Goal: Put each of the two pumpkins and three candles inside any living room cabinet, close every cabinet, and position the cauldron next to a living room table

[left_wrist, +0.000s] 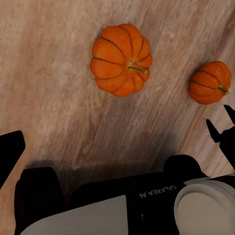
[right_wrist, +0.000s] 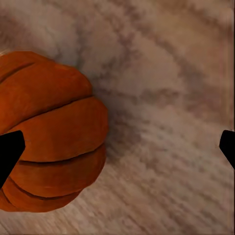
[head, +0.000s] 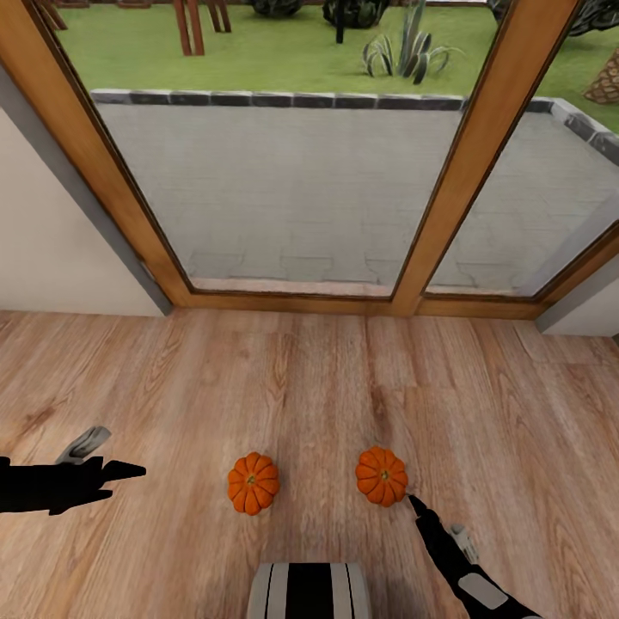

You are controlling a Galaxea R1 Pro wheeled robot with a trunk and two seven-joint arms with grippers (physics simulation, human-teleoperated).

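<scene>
Head view: two pumpkins on the wood floor, left pumpkin (head: pixel 253 482) and right pumpkin (head: pixel 382 475), before a glass door (head: pixel 284 163). Right wrist view: right gripper (right_wrist: pixel 117 149) spread wide, right pumpkin just beside one fingertip, not grasped. Left gripper (head: pixel 120 471) near the left pumpkin; its state unclear.

Wood-plank floor (head: pixel 309 387) fills the lower half of the head view, its grain running roughly 6 to 12 o'clock. At 12 o'clock stands a glazed door with a wooden frame (head: pixel 481 146); one upright leans toward 11 o'clock, another toward 1 o'clock, joined by a sill (head: pixel 292 301) along the floor. White wall (head: pixel 52 249) lies at 9 o'clock, edged by a grey strip (head: pixel 86 198); a smaller wall patch (head: pixel 593 314) lies at 3 o'clock. Through the glass: grey paved patio (head: pixel 292 189), dark stone kerb (head: pixel 284 100), lawn (head: pixel 275 52), a spiky plant (head: pixel 411 53) at 1 o'clock, and reddish wooden legs (head: pixel 191 26) at 11 o'clock.
</scene>
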